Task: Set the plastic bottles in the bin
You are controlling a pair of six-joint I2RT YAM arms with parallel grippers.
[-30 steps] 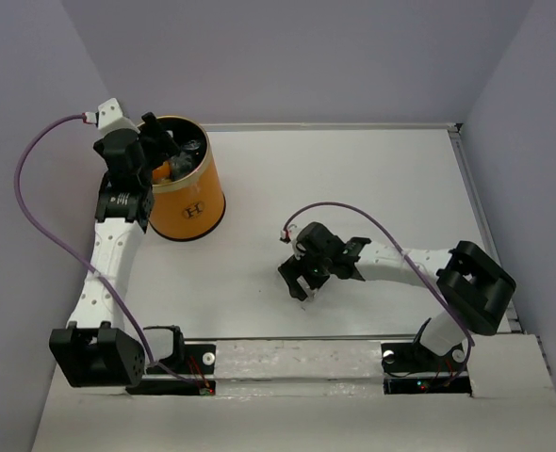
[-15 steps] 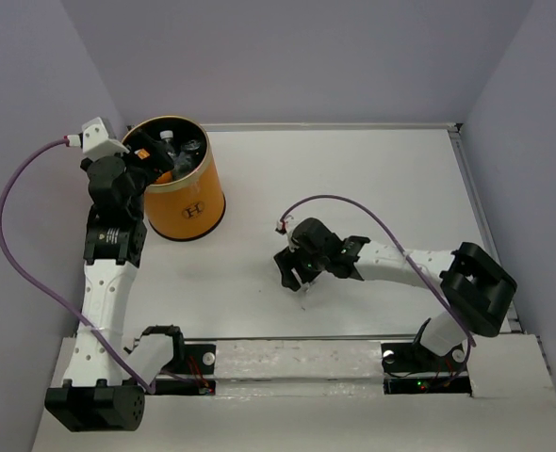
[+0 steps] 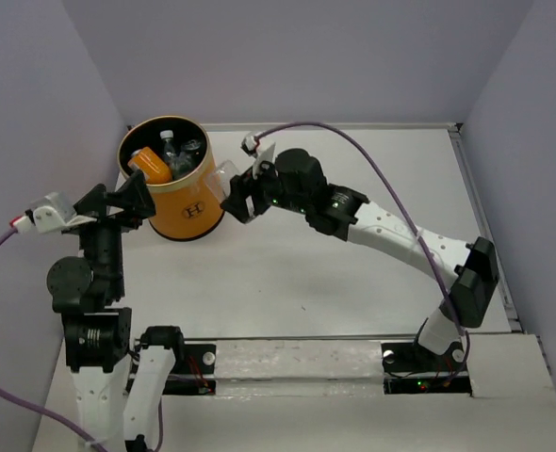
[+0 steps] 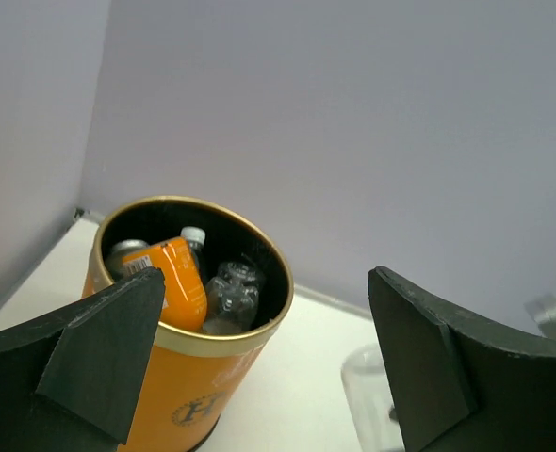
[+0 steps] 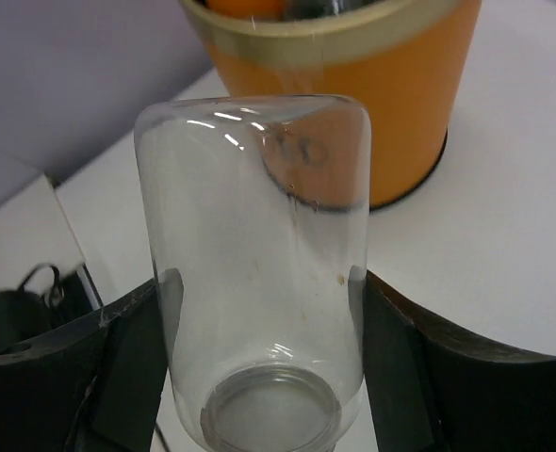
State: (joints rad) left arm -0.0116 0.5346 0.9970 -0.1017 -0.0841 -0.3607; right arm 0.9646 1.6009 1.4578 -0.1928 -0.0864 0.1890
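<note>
The bin stands at the back left. It is orange with a gold rim and holds an orange-filled bottle and clear bottles. My right gripper is shut on a clear plastic bottle and holds it in the air just right of the bin's rim. In the right wrist view the bottle fills the space between the fingers, with the bin behind it. My left gripper is open and empty, left of the bin. Its view shows the bin and the held bottle.
The bin stands near the back left corner, close to the left and back walls. A raised table edge runs along the right side. A purple cable arcs over my right arm.
My right arm has lifted from the table's middle and carried the clear bottle up to the bin's right side. My left gripper has pulled back from over the bin to its left.
</note>
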